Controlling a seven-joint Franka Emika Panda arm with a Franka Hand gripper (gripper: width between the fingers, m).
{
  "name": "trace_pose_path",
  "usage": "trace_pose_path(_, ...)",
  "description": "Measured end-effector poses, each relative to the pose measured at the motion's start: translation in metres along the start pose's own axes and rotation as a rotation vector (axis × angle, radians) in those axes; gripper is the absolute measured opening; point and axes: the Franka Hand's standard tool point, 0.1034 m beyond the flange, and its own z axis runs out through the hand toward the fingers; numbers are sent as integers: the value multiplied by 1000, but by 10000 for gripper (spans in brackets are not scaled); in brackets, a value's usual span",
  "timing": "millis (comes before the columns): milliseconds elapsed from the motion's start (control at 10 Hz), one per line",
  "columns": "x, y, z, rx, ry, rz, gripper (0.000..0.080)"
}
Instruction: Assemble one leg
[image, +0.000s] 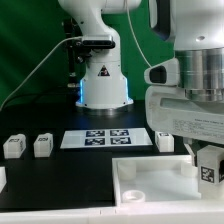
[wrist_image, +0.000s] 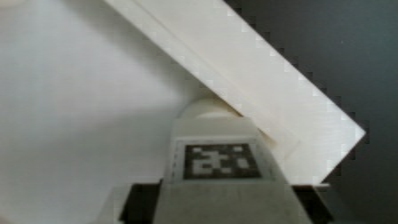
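Claw (image: 207, 165) closed on tagged leg (wrist_image: 221, 150) over white panel (image: 150, 178); no legible txt, b/w fiducial only.

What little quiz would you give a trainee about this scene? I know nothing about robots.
1. True or false: the claw is gripping a leg.
2. Where does the marker board lie?
A. On the table between the robot base and the white panel
B. On top of the robot base
C. Inside the claw
3. Fill in: the face of the gripped leg carries a black-and-white square ____.

Key: 1 true; 2 A; 3 tag.
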Motion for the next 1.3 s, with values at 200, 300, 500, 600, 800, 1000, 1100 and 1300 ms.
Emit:
trace_pose_path(200, -4, -2, 0, 4, -2, 327, 291)
trace_pose_path(300, -2, -2, 0, 19, -21, 546, 291)
trace_pose_path(500, -1, -2, 0, 34, -16, 778, 291)
trace_pose_path(600, 3, 0, 0, 36, -9, 898, 294)
trace_pose_path(800, 3, 0, 0, 37, -7, 890, 295)
trace_pose_path(1000, 1, 0, 0, 36, -8, 873, 462)
trace_pose_path(1100, 1, 0, 0, 36, -8, 868, 605)
trace_pose_path(1300, -14, -5, -18, 64, -38, 856, 647)
